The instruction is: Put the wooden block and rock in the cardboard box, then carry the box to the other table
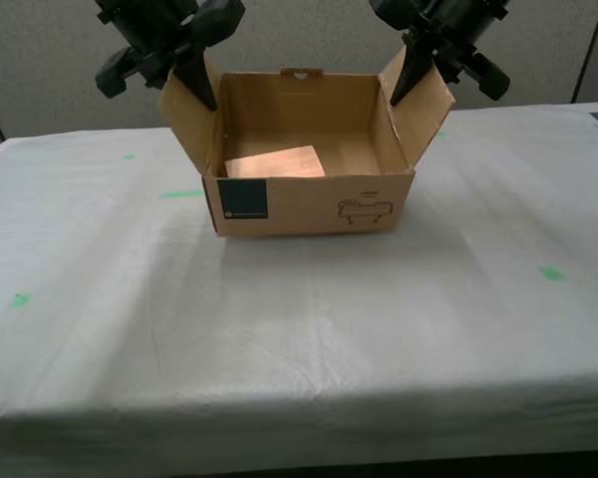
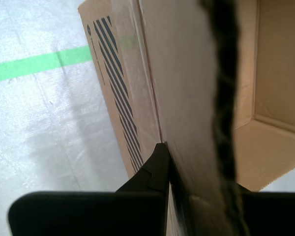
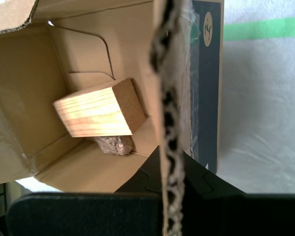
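Observation:
The cardboard box (image 1: 314, 203) stands open on the white-cloth table (image 1: 279, 339), its navy label and printed logo facing the exterior view. Inside lies the wooden block (image 1: 275, 162), tilted, toward the exterior view's left. In the first wrist view the block (image 3: 96, 110) rests partly on the rock (image 3: 115, 145), which the exterior view does not show. My first gripper (image 1: 201, 85) (image 3: 169, 164) is shut on the flap at the exterior view's left. My second gripper (image 1: 411, 80) (image 2: 199, 189) is shut on the opposite flap (image 2: 187, 88).
Green tape pieces mark the cloth: a strip (image 1: 182, 193) beside the box and small marks (image 1: 551, 273) (image 1: 19, 300) farther out. The table's front edge (image 1: 299, 413) is near the camera. A grey partition wall (image 1: 299, 40) stands behind the table.

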